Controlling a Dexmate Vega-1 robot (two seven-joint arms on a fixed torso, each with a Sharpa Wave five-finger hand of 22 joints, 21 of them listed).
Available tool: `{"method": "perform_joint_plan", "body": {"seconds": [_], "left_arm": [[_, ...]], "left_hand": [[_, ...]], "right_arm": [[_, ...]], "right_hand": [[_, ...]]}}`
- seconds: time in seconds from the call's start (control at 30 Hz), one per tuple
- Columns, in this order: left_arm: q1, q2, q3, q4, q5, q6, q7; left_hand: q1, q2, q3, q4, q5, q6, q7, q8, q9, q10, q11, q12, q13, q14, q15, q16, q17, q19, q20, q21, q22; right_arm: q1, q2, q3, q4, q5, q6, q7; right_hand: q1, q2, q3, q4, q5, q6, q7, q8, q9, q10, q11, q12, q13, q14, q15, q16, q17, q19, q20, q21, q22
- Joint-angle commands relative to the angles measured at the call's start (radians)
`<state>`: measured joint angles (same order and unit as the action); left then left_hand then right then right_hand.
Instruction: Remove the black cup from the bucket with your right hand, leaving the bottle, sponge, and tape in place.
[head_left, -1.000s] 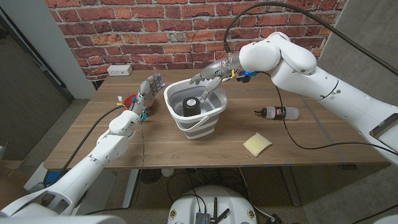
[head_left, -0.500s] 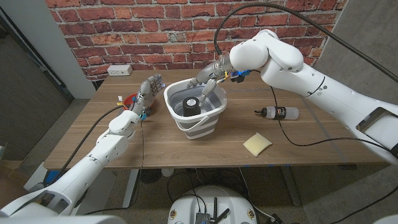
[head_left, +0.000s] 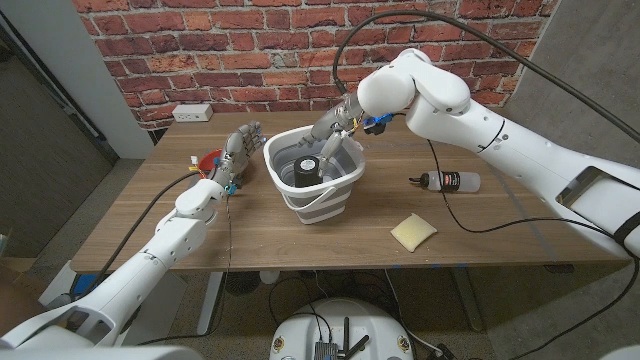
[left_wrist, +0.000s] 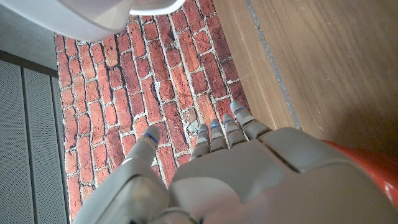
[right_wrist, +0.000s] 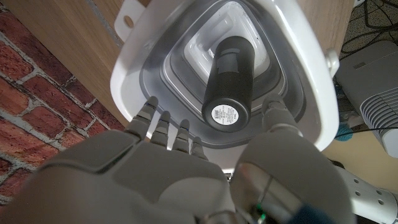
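The table carried a white bucket at its middle, with the black cup standing inside, base up. The right hand reached down into the bucket, fingers spread wide, holding nothing. It would do best to straddle the cup evenly before closing. The left hand waited open, left of the bucket.

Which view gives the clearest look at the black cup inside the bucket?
The right wrist view: the black cup stands upside down in the white bucket, labelled base up, with the right hand open above it. The head view shows the cup small, partly behind the fingers.
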<state>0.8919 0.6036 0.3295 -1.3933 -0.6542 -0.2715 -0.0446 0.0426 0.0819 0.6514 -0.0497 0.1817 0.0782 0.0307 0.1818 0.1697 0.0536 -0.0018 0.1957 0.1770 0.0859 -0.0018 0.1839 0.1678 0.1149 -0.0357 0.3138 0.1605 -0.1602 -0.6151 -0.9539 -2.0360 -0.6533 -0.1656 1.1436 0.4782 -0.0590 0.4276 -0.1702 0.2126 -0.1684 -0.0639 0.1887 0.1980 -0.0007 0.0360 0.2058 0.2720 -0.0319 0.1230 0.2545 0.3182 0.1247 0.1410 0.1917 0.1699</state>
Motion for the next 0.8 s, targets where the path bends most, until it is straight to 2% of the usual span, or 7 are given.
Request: {"method": "perform_joint_plan", "body": {"seconds": [0.03,0.43,0.8], "left_arm": [[-0.003,-0.006,0.004,0.01,-0.004,0.001,-0.005],[0.006,-0.007,0.0,0.009,-0.008,-0.002,-0.001],[0.002,-0.008,0.002,0.014,-0.005,-0.001,0.002]], "left_hand": [[-0.01,0.057,0.008,-0.001,0.002,0.01,-0.001,0.002,0.006,0.007,0.005,-0.002,0.002,0.007,-0.002,-0.005,0.002,0.006,-0.059,-0.008,0.004],[-0.008,0.06,0.011,-0.001,0.002,0.01,-0.001,0.002,0.006,0.006,0.006,-0.002,0.003,0.007,-0.002,-0.005,0.002,0.011,-0.058,-0.014,0.005],[-0.007,0.06,0.014,-0.001,0.002,0.01,-0.001,0.002,0.006,0.011,0.006,0.0,0.003,0.01,0.0,-0.004,0.002,0.016,-0.057,-0.02,0.005]], "right_arm": [[0.02,0.043,-0.039,0.05,-0.049,0.019,0.015],[0.032,0.08,-0.068,0.093,-0.079,0.046,0.019],[0.026,0.095,-0.084,0.106,-0.105,0.059,0.032]], "right_hand": [[0.005,-0.008,0.004,0.006,-0.001,-0.005,0.002,0.006,0.001,0.003,0.0,0.005,0.002,0.007,-0.001,0.0,0.006,0.005,0.005,0.004,0.003],[0.02,-0.007,0.01,0.003,-0.003,0.037,0.008,0.027,0.003,0.023,0.001,0.017,0.007,0.021,-0.019,0.007,0.011,0.019,0.003,0.008,0.003],[0.027,-0.007,0.012,0.003,-0.005,0.049,0.01,0.033,0.004,0.032,-0.001,0.023,0.01,0.031,-0.021,0.012,0.014,0.026,0.005,0.009,0.003]]}}
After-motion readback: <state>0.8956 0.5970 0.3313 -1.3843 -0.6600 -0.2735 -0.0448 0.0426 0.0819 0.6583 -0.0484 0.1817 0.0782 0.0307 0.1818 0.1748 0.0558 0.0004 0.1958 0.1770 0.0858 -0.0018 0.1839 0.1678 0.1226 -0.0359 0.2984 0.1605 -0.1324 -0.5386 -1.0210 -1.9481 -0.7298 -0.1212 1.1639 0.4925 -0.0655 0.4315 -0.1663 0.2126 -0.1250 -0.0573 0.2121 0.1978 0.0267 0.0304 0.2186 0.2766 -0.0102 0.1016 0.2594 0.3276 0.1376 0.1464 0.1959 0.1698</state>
